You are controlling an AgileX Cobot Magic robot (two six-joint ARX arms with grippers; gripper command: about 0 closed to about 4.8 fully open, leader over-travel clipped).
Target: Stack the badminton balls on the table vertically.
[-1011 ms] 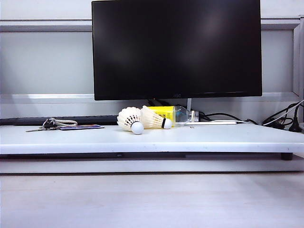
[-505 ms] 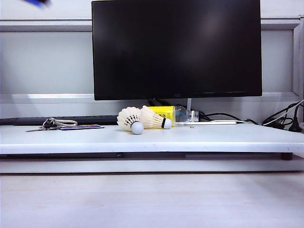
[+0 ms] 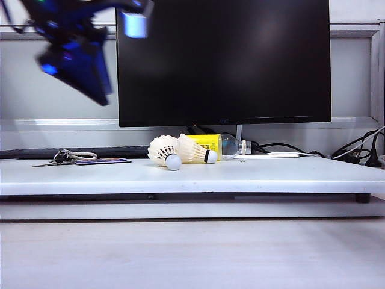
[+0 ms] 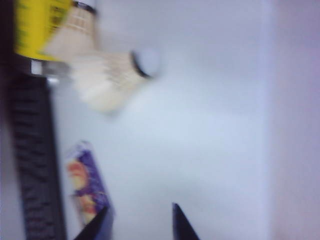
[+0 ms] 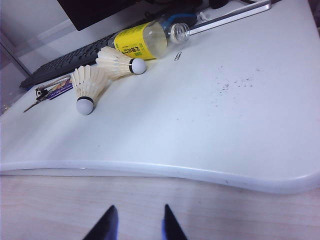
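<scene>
Two badminton balls lie on their sides on the white table, touching each other in front of the monitor. The left one points its cork forward, and the right one points its cork to the right. Both show in the right wrist view. Both are blurred in the left wrist view. My left arm is a blue blur high at the upper left, well above the table. The left gripper is open and empty. My right gripper is open and empty over the wooden surface, short of the table's front edge.
A clear bottle with a yellow label lies just behind the balls. A black monitor stands at the back, with a keyboard under it. Keys and a purple card lie at the left. Cables trail at the right.
My left arm has swung down into the exterior view at the upper left, where only a blue speck showed before. The balls and the bottle have not moved.
</scene>
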